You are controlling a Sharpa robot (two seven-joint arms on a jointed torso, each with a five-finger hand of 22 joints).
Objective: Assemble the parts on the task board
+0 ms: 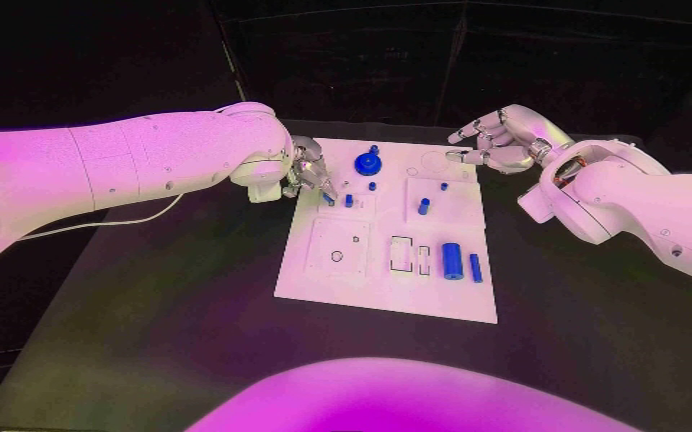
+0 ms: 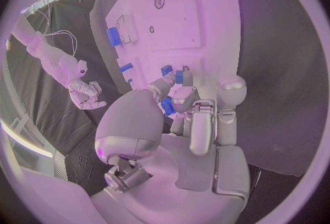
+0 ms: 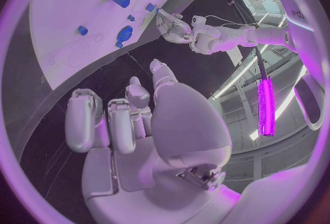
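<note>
White flat task board (image 1: 378, 277) is seen mid-table in the head view — small blue plastic parts (image 1: 451, 260) lie on it. Left hand (image 1: 303, 178) is lowered at its far-left corner; right hand (image 1: 498, 142) is held nearly closed, empty. In the left wrist view, fingertips (image 2: 180, 97) are pinched on a small blue peg (image 2: 168, 104).
</note>
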